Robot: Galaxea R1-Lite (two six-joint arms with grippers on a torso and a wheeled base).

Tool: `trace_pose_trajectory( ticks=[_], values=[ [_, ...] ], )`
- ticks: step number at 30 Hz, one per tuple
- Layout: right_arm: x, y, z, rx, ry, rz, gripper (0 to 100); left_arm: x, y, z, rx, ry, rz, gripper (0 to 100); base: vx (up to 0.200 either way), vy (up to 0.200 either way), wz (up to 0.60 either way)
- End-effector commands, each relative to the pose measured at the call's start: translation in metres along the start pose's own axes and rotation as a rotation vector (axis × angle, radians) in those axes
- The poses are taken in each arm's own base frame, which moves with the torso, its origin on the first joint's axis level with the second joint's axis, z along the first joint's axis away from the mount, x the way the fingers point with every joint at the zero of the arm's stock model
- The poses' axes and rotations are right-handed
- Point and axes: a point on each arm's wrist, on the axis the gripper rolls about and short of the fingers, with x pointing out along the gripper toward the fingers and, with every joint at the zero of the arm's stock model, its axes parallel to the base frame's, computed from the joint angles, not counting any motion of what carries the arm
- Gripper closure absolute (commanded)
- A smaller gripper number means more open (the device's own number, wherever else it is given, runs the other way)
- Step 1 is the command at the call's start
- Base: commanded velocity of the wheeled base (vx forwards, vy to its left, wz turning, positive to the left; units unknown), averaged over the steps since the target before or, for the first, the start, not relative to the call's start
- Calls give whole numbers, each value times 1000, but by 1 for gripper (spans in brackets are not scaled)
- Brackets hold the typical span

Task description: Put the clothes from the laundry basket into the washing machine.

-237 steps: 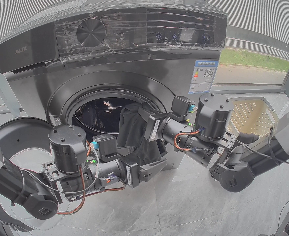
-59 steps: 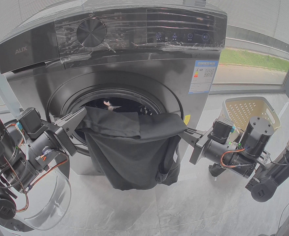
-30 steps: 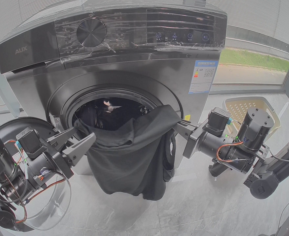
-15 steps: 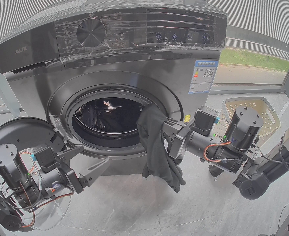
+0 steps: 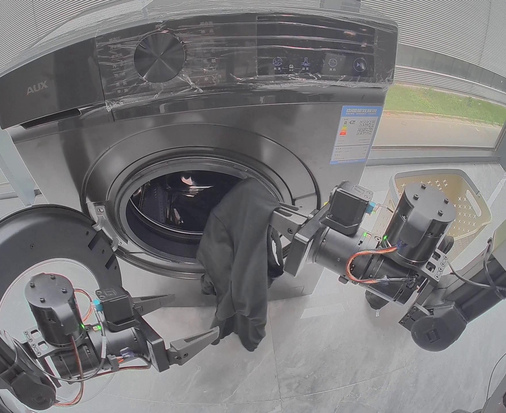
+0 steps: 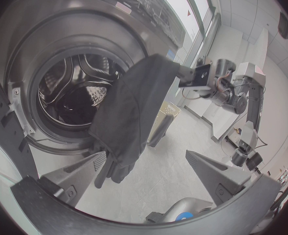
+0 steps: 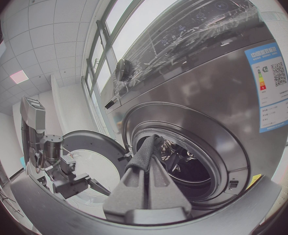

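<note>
Washing machine [image 5: 207, 116] with its door [image 5: 29, 242] swung wide to the robot's left, leaving the drum mouth [image 5: 172, 207] free for loading. Black garment [image 5: 238, 248] hangs before the mouth's right rim, mostly outside the drum. Laundry basket [image 5: 465, 202] stands on the floor to the right. Right gripper [image 5: 279, 219]: fingers pinched on the garment's top. Left gripper [image 5: 189, 318]: fingers wide, empty, low by the hem, probably placed to gather the slack.

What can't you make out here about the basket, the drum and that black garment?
Laundry basket: head view, the right arm covers most of its inside; any remaining clothes cannot be told.
Drum: left wrist view, dark shapes inside, too dim to identify.
Black garment: bunched folds hide what kind it is.
</note>
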Motion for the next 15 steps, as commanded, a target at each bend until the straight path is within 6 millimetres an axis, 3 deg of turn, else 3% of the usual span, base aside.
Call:
trace_pose_trajectory(
  ticks=[1,15],
  values=[
    [3,6,0,4,-4,21,100,18,3,-11,1,62,6,0,0,0,0],
    [16,19,-5,33,26,-19,100,68,17,-23,19,-8,108,0,0,0,0]
  ],
)
